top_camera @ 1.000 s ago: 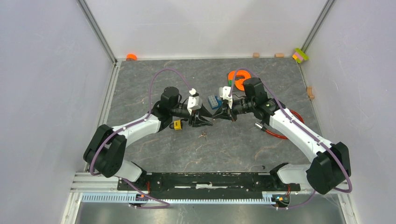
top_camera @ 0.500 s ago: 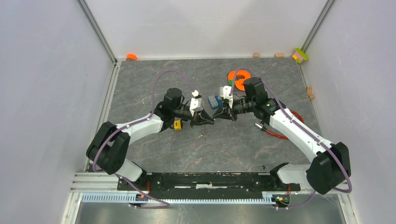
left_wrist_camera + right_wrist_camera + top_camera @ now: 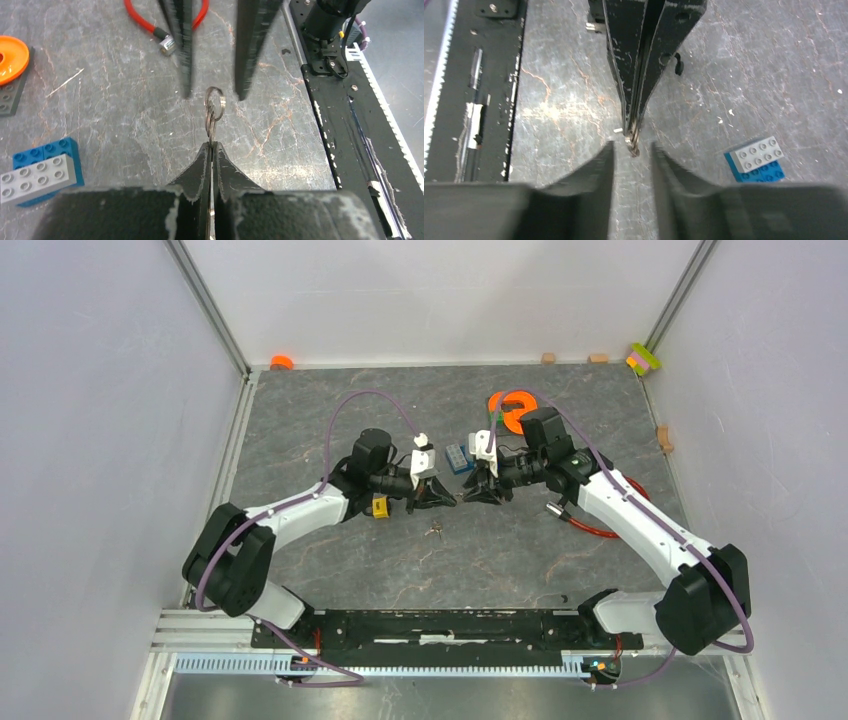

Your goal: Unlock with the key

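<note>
Left gripper (image 3: 210,148) is clamped tight on the tiny thin silver-grey metal key bunch (image 3: 214,107), mid-table, with the split ring sticking out past the fingertips. Right gripper (image 3: 633,146) faces it tip to tip, jaws apart, nothing in them.

Left wrist view:
- The right gripper's two black fingers (image 3: 184,45) flank the ring, one on each side. There's a gap on both sides, no contact.
- The ring shape reads clearly only here.
- Also here: a red cable (image 3: 141,21) with a metal plug end lying on the grey stone-pattern tabletop (image 3: 115,115), and an orange round disc (image 3: 9,52) at the far left.

Right wrist view:
- The key bunch is edge-on, a thin sliver poking out of the left gripper's shut fingers (image 3: 624,60).
- Its end sits in the gap between the right fingertips. Those fingertips are blurred.

Both wrist views catch the blue-and-grey toy brick stack (image 3: 40,172) on the table.

Top view:
- It's the only one showing the small yellow padlock (image 3: 379,506), on the table beside the left arm's wrist, apart from both grippers.
- The key bunch is too small to make out there.
- There's a small dark speck (image 3: 435,531) on the table just near of the fingertips; can't tell what it is.
</note>
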Motion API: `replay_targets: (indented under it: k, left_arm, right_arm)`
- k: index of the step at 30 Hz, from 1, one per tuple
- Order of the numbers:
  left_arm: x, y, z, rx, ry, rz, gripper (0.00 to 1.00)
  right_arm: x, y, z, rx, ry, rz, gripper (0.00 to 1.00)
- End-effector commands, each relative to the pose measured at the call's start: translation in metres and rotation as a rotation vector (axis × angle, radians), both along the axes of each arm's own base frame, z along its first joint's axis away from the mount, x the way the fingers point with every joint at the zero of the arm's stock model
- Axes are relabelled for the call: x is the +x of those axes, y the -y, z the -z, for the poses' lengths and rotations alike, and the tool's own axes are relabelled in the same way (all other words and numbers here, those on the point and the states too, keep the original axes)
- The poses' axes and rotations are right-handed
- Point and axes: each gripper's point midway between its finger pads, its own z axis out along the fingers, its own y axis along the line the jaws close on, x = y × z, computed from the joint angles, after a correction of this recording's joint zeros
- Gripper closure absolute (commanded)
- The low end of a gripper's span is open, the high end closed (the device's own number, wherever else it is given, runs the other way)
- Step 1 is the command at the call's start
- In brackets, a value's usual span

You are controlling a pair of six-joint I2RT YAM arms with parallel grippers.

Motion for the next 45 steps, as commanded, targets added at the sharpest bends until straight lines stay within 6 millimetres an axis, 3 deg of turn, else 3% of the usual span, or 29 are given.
replay_targets:
  k: [1, 6, 9, 20, 24, 30, 37, 44, 45]
  left_arm:
    - [0.012, -0.004, -0.021, 0.022, 0.077, -0.057, 0.98]
    - [0.014, -0.006, -0.020, 0.068, 0.040, -0.081, 0.98]
    - [0.015, -0.008, -0.013, 0.125, -0.002, -0.086, 0.98]
    - [0.015, -0.011, -0.004, 0.202, 0.002, -0.124, 0.98]
    - [0.014, -0.012, -0.003, 0.207, 0.015, -0.126, 0.98]
    - [0.014, -0.011, -0.001, 0.212, 0.013, -0.127, 0.98]
    - [0.013, -0.011, -0.002, 0.209, 0.016, -0.127, 0.98]
    - [0.013, -0.012, -0.003, 0.203, 0.019, -0.132, 0.98]
    - [0.012, -0.012, -0.003, 0.200, 0.020, -0.133, 0.98]
  right_arm:
    - [0.010, 0.010, -0.006, -0.061, 0.069, 0.025, 0.56]
    - [0.010, 0.012, -0.008, -0.064, 0.080, 0.039, 0.27]
    - [0.013, 0.008, -0.009, -0.054, 0.077, 0.042, 0.25]
    - [0.011, -0.025, -0.009, 0.000, 0.003, -0.012, 0.47]
    - [0.011, -0.032, -0.005, -0.002, -0.003, -0.012, 0.61]
    - [0.008, -0.038, 0.007, -0.018, -0.028, -0.021, 0.71]
    - [0.008, -0.036, 0.021, -0.053, -0.038, -0.012, 0.72]
    - [0.008, -0.032, 0.032, -0.083, -0.042, 0.005, 1.00]
    - [0.008, -0.031, 0.033, -0.085, -0.041, 0.010, 1.00]
